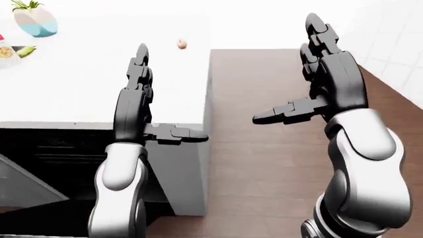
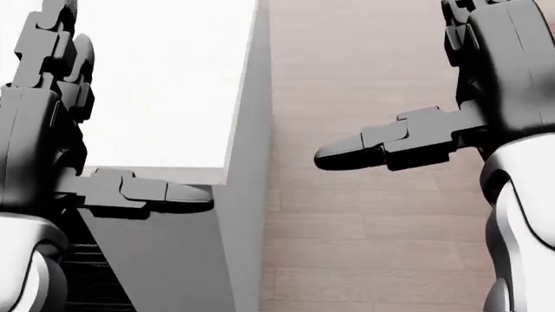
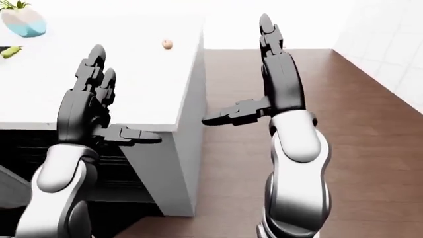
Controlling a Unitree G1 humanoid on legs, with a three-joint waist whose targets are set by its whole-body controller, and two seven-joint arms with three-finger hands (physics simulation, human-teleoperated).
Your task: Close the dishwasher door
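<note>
I can make out very little of the dishwasher [image 1: 46, 163] from here: only a dark recess under the white counter [image 1: 86, 84], below and to the outside of my left hand [image 1: 142, 106], with my own left forearm covering part of it. In the head view it shrinks to a dark sliver with a few faint rack lines at the bottom left corner, beneath my left thumb. A grey slanted panel [image 1: 20, 183] shows at the left edge of the left-eye view, low beside that forearm; it looks like the door hanging open, but it is cut off by the frame and I cannot tell its hinge line or how far it is dropped. What shows of it slopes down toward the view's right, with its long edge running on that diagonal. My left hand is spread wide, fingers pointing up the view over the counter top and thumb sticking out sideways toward the counter's grey end panel [image 3: 165, 168]; it holds nothing. My right hand [image 1: 317, 84] is likewise fully spread and empty, fingers up, thumb pointing inward toward the left hand, and it hangs over the brown wooden floor [image 1: 264, 163], well apart from the counter. Beyond my left fingertips sit a small round object [image 1: 181, 44] and a blue and white plant pot [image 1: 34, 21].
</note>
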